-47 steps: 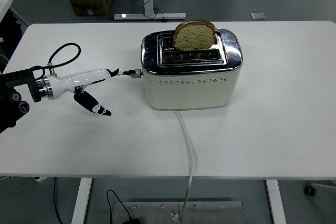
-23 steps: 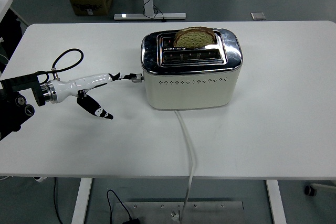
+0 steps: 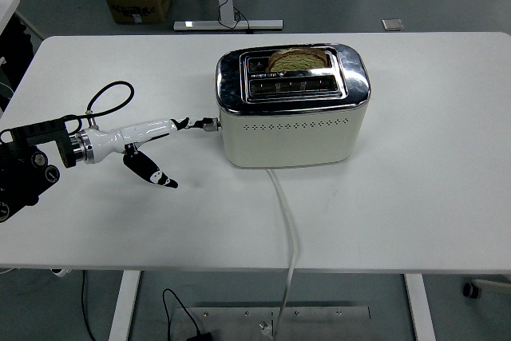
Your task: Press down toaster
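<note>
The left hand (image 3: 152, 149) is reaching in from the left edge of the frame, its black-and-white fingers spread apart and clamped on nothing: one long finger (image 3: 156, 127) is extending rightward so that its dark tip is meeting the lever (image 3: 209, 124) on the left end wall of the toaster (image 3: 291, 113), while a second finger is hanging down and to the right, ending just above the table (image 3: 415, 197). The lever is sitting low on that wall. The toaster, cream-bodied with a chrome top, is standing just above the centre of the frame, and a slice of bread (image 3: 299, 59) is sitting deep in its rear slot with only its top part showing; the front slot appears empty. A white cord (image 3: 286, 229) is running from the toaster's front face down to the table's near edge at the bottom of the frame. The right hand is not appearing anywhere. Judged from these positions, the pressing step is nearing its end: the next move is calling for steady downward pressure until the lever latches, then a clean leftward retreat without dragging the toaster.
</note>
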`<state>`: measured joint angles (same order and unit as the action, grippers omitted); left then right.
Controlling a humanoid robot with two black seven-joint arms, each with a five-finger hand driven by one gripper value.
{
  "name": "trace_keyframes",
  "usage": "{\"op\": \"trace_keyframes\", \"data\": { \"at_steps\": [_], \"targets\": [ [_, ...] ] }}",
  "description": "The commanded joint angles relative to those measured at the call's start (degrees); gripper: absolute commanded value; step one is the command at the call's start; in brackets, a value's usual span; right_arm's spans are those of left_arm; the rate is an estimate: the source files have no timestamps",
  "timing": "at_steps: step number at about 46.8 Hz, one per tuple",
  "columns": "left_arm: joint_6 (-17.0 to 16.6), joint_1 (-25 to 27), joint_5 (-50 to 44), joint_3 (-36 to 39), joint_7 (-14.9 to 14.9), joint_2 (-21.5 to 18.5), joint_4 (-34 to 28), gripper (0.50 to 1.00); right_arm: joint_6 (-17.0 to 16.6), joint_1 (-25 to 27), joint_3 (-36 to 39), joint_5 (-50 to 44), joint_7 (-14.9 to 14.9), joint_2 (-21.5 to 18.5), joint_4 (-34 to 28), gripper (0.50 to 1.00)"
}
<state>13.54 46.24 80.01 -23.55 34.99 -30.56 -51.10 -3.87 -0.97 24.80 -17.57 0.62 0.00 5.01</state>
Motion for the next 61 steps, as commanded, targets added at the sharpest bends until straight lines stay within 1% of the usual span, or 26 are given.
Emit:
{"op": "trace_keyframes", "data": {
  "at_steps": [1,21,39,51,61],
  "targets": [
    [0.0,0.0,-0.6,0.0,0.0,0.0,0.6,1.000,0.0,0.0,0.0,0.0,0.0,0.0,0.0,0.998],
    [0.0,-1.1,-0.9,0.7,0.0,0.0,0.8,1.000,0.0,0.0,0.0,0.0,0.0,0.0,0.0,0.998],
    [0.0,-1.1,-2.1,2.1,0.0,0.9,3.2,1.000,0.0,0.0,0.1,0.0,0.0,0.0,0.0,0.998],
    [0.0,-1.3,-5.0,2.9,0.0,0.2,3.3,1.000,0.0,0.0,0.0,0.0,0.0,0.0,0.0,0.998],
    [0.0,-1.8,-5.6,3.0,0.0,-0.1,3.3,1.000,0.0,0.0,0.0,0.0,0.0,0.0,0.0,0.998]
  ]
}}
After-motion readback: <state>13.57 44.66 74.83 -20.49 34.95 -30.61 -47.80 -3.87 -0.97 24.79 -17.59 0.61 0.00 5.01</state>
